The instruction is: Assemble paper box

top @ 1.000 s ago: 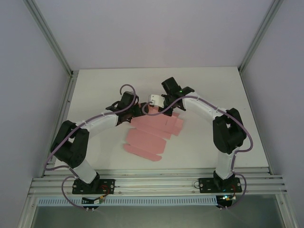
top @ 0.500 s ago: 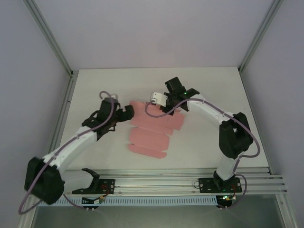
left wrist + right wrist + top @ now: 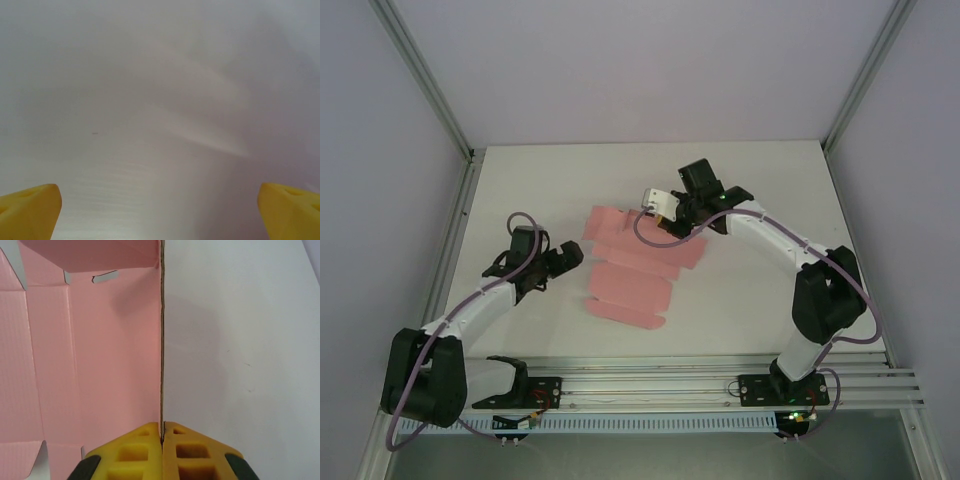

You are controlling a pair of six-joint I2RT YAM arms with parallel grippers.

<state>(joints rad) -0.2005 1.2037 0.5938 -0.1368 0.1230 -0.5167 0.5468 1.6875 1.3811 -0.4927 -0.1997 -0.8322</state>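
Right tool (image 3: 161, 434) pinches an edge flap of the paper box (image 3: 100, 365), mid-fold; left tool (image 3: 160, 210), spread and well apart, should probably brace the sheet next.

Your bench (image 3: 720, 310) is a plain white top, closed in by pale walls (image 3: 650, 70) at the back and both sides; on it you have the paper box (image 3: 630, 285), a pale pink die-cut sheet lying unfolded near the middle; its flaps and tabs spread toward the near edge; in the right wrist view its straight cut edge runs beside bare white bench.
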